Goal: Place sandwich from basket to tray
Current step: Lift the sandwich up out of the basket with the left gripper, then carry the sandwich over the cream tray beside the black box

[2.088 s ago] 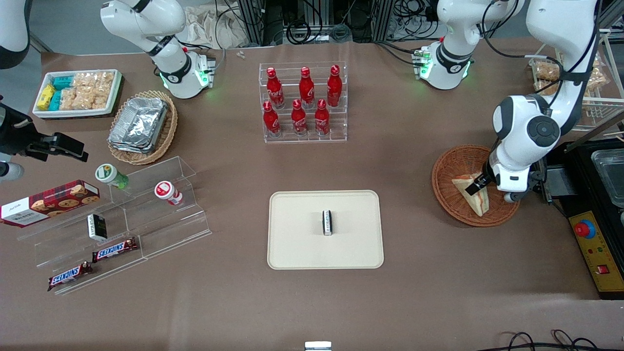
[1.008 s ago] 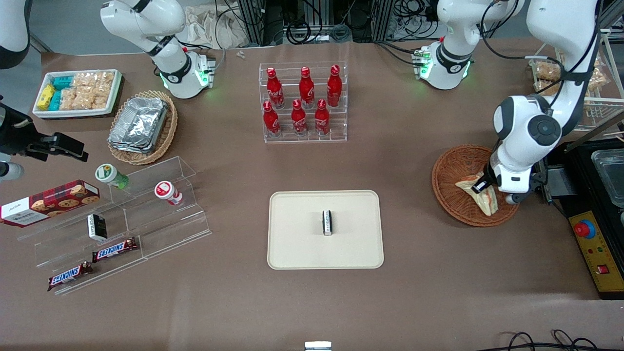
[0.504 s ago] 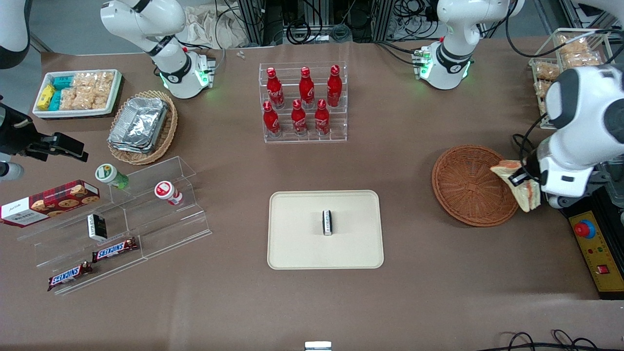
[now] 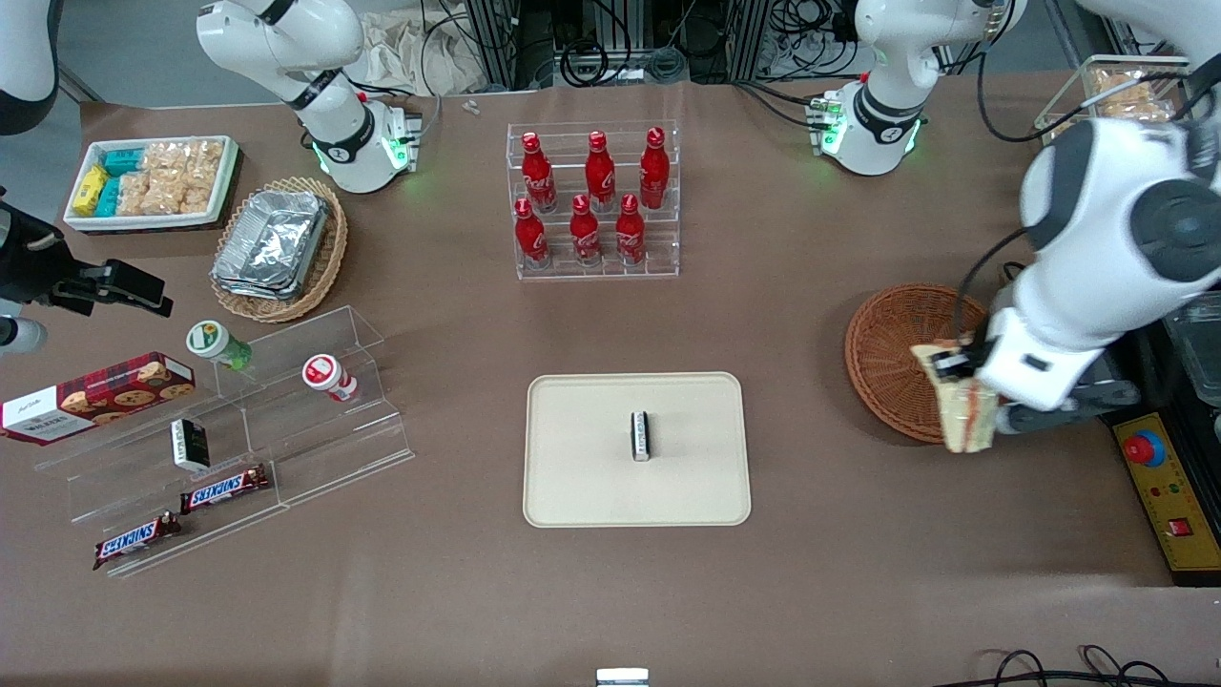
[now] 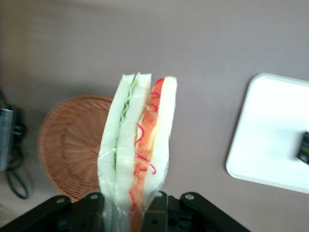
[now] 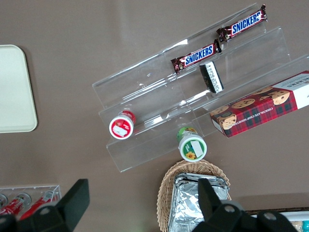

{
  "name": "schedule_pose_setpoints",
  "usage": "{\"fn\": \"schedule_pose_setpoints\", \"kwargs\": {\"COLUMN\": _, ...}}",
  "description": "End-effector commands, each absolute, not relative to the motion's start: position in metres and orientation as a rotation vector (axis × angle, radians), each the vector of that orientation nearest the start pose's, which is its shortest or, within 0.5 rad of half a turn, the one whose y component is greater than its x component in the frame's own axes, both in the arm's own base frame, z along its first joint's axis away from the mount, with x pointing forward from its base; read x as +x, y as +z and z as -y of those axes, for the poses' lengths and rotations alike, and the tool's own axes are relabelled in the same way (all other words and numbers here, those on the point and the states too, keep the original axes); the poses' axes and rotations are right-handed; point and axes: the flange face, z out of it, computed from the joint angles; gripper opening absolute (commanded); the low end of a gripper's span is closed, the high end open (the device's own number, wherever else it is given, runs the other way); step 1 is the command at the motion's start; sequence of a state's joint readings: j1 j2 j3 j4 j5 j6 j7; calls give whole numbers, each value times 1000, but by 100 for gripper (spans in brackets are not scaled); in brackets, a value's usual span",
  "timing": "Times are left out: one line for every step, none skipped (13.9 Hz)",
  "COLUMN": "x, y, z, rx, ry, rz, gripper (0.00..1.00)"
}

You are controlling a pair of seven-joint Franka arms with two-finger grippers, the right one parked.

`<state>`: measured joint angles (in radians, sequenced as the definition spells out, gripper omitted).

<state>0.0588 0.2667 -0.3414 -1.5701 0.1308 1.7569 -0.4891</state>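
My gripper (image 4: pixel 959 382) is shut on the sandwich (image 4: pixel 963 405), a plastic-wrapped wedge of white bread with red-orange and green filling (image 5: pixel 140 145). It hangs in the air over the near edge of the round reddish-brown wicker basket (image 4: pixel 901 358), clear of the weave. In the left wrist view the black fingers (image 5: pixel 157 212) press the wedge from both sides, and the basket (image 5: pixel 72 145) lies below it, bare. The cream tray (image 4: pixel 582 477) lies flat in the middle of the table, with a small dark packet (image 4: pixel 641 436) on its middle.
A clear rack of red bottles (image 4: pixel 593 200) stands farther from the camera than the tray. A black control box with a red button (image 4: pixel 1159 487) sits beside the basket. Clear steps with snack bars (image 4: pixel 219 448), a foil-filled tan basket (image 4: pixel 277 248) and a white snack bin (image 4: pixel 153 181) lie toward the parked arm's end.
The gripper closed on the sandwich in the basket, lifted it out toward the control box, then swung back over the basket's near edge, higher and closer to the camera.
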Motion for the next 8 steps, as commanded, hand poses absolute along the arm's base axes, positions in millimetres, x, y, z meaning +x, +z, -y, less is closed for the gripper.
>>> {"fn": "schedule_pose_setpoints", "kwargs": {"x": 633, "y": 455, "z": 215, "rx": -3104, "ry": 88, "rz": 266, "gripper": 0}}
{"fn": "schedule_pose_setpoints", "kwargs": {"x": 640, "y": 438, "z": 244, "rx": -3124, "ry": 81, "rz": 294, "gripper": 0}}
{"fn": "schedule_pose_setpoints", "kwargs": {"x": 648, "y": 418, "z": 265, "rx": -3146, "ry": 75, "rz": 317, "gripper": 0}}
{"fn": "schedule_pose_setpoints", "kwargs": {"x": 651, "y": 399, "z": 287, "rx": -3166, "ry": 64, "rz": 309, "gripper": 3}}
{"fn": "schedule_pose_setpoints", "kwargs": {"x": 649, "y": 380, "z": 307, "rx": -3158, "ry": 46, "rz": 284, "gripper": 3}}
{"fn": "schedule_pose_setpoints", "kwargs": {"x": 650, "y": 356, "z": 315, "rx": -3130, "ry": 13, "rz": 263, "gripper": 2}}
{"fn": "schedule_pose_setpoints", "kwargs": {"x": 655, "y": 333, "z": 316, "rx": -3124, "ry": 4, "rz": 241, "gripper": 2}}
{"fn": "schedule_pose_setpoints", "kwargs": {"x": 655, "y": 314, "z": 324, "rx": -3139, "ry": 0, "rz": 221, "gripper": 2}}
